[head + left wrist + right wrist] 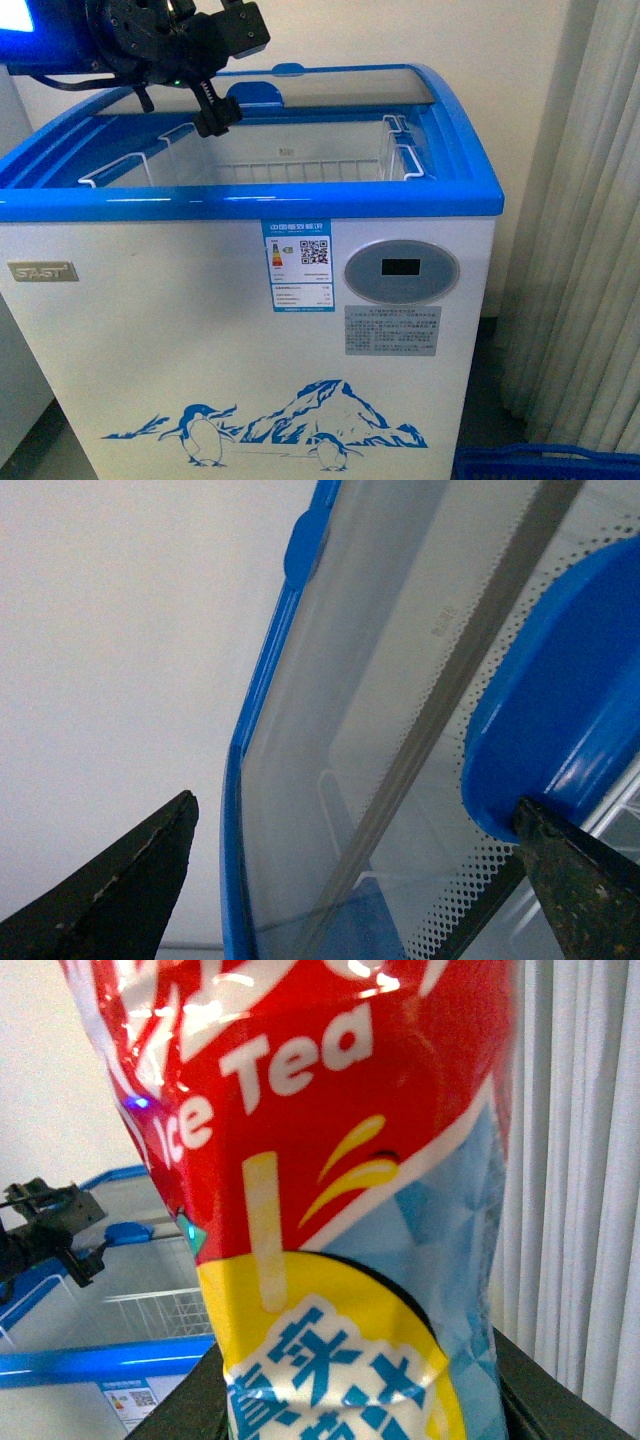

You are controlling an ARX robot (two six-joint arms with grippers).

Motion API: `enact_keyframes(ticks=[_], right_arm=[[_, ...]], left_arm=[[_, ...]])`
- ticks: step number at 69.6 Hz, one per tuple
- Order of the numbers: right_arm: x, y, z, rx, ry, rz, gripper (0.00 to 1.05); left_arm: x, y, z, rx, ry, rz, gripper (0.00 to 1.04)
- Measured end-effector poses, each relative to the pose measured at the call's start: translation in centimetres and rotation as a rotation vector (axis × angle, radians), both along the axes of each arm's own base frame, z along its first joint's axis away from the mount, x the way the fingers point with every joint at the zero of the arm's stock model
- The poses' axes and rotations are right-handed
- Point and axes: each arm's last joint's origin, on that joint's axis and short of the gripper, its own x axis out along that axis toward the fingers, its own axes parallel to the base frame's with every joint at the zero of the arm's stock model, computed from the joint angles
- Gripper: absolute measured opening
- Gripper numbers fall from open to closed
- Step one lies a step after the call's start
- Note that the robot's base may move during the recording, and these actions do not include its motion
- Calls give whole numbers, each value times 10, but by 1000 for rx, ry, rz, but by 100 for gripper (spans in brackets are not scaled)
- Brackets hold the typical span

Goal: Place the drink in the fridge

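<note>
right pincer (362, 1400) clamped the drink (330, 1210), glossy and crinkled: likely light, slippery, squashable, best held mid-body. left pincer (352, 810) stood apart.

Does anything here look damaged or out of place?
Only the drink: its red-and-yellow label looks wrinkled and dented, as if squeezed. The fridge looks intact, its glass lid slid open, with nothing spilled in view.
</note>
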Motion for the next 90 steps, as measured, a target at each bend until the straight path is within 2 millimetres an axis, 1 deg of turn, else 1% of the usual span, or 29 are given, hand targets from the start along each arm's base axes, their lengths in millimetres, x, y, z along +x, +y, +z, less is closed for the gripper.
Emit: enact_keyframes(ticks=[4,12,15,20,29,32,34,36,40,41,43,44,51,52,57,58,63,64,67,69,73,75,78,79,80,83,84,88,90], right_arm=[[0,0,0,0,0,-1,40],[0,0,0,0,0,0,40],[0,0,0,0,0,2,40],[0,0,0,0,0,2,40],[0,0,0,1,0,-3,40],[0,0,0,0,0,0,40],[0,0,0,0,0,1,40],[0,0,0,0,0,3,40],[0,0,0,0,0,3,40],[0,0,0,0,0,3,40],[0,0,0,0,0,3,40],[0,0,0,0,0,2,40],[0,0,0,0,0,0,40],[0,0,0,0,0,0,40],[0,0,0,0,0,0,40],[0,0,0,0,0,1,40],[0,0,0,0,0,1,40],[0,0,0,0,0,1,40],[0,0,0,0,4,5,40],[4,-1,-1,-18,63,20,40],[7,-7,11,-97,386,204,40],[13,-7,13,-131,516,292,40],[33,-8,10,-224,646,403,40],[43,-7,8,-263,669,422,40],[61,-7,8,-371,683,445,40],[95,-3,14,-549,675,457,40],[104,-1,16,-596,670,456,40],[162,13,17,-827,675,457,40],[172,17,16,-879,673,468,40]], left_arm=[[1,-2,1,-15,-5,23,97],[-5,-6,5,-249,17,180,97],[-13,-5,7,-375,51,248,97],[-30,1,16,-545,81,266,97],[-87,18,52,-892,121,257,97],[-118,24,65,-994,139,233,97],[-131,26,69,-1041,146,225,97],[-151,29,74,-1081,156,208,97],[-183,32,75,-1152,193,190,97],[-197,33,74,-1173,211,186,97],[-209,34,72,-1189,227,182,97],[-222,36,68,-1204,241,183,97],[-275,44,49,-1244,312,211,97],[-286,47,45,-1238,283,223,94],[-317,60,34,-1229,125,222,84],[-329,65,31,-1231,84,210,80],[-366,81,18,-1219,12,198,70],[-377,87,11,-1217,5,191,66],[-396,94,-2,-1209,-14,195,59],[-402,96,-7,-1207,-23,199,56],[-415,99,-27,-1200,-15,216,42],[-418,98,-36,-1194,11,216,35],[-423,98,-47,-1189,28,226,24],[-425,98,-50,-1189,28,227,20],[-427,98,-52,-1188,22,225,15],[-432,98,-55,-1189,13,220,4],[-434,98,-56,-1191,10,218,2],[-439,98,-61,-1187,6,214,3],[-440,98,-63,-1187,6,214,3]])
